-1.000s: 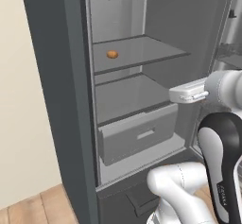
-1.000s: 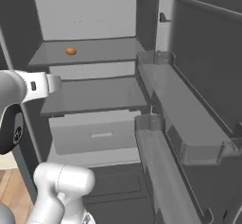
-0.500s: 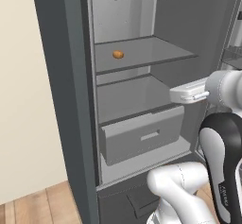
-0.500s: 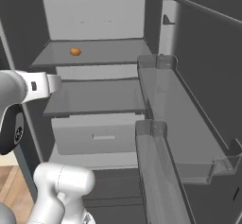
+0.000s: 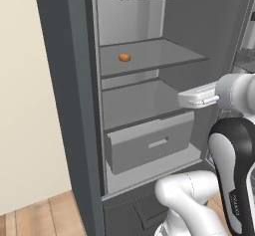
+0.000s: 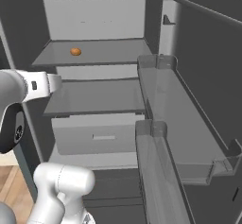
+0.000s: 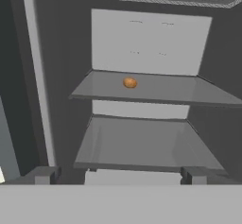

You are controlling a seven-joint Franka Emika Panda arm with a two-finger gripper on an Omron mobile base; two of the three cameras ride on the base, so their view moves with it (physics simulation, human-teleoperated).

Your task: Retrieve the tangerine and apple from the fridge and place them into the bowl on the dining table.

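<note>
**Fridge open, fruit on upper shelf**

The fridge [image 5: 74,105] stands open, its door [image 6: 198,95] swung wide with two clear bins [image 6: 165,124]. The tangerine [image 5: 124,57] sits alone on the upper shelf [image 7: 151,90], toward the left and back. The lower shelf [image 7: 142,145] is bare; the drawer [image 5: 152,143] below it is closed. The gripper [image 7: 120,175] hangs in front of the shelves, well short of the fruit, fingers [image 7: 43,175] spread wide and holding nothing.

L + R base cams look fwd from behind arm into open fridge [image 5: 74,105]; hand cam faces shelves straight on, nearer.
</note>
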